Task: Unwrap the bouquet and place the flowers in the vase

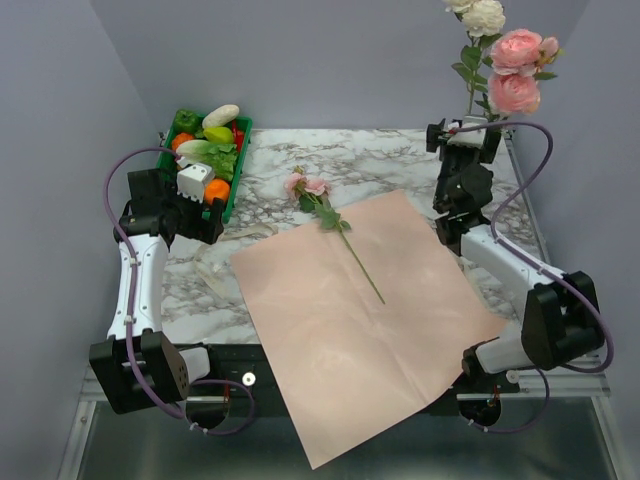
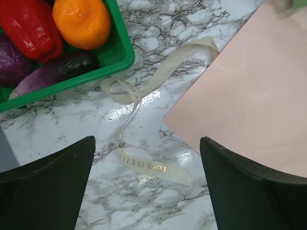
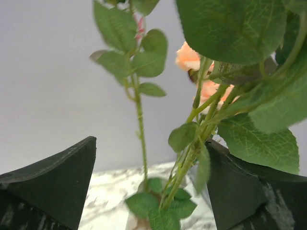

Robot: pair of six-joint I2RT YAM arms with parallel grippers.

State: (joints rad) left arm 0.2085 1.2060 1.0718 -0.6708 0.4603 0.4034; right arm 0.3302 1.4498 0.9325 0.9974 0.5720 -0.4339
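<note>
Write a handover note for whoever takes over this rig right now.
Left gripper: open, empty, above the ribbon on the table.
Right gripper: open, with stems between its fingers, at the vase.
Done: ribbon off, paper spread flat, several roses standing in the vase.
Left: one pink rose lies on the paper and still needs to go into the vase.

At the bench's (image 2: 72, 120) far right corner the flowers (image 3: 230, 28) crowd the gap of my wide-spread right pincer (image 3: 149, 143). By the left edge the green tray (image 2: 120, 57) walls off the far side. Nearer, open marble is crossed by a ribbon (image 2: 148, 167). The paper (image 1: 350, 330) covers the middle, with a loose rose (image 1: 335, 225) across its far edge.
</note>
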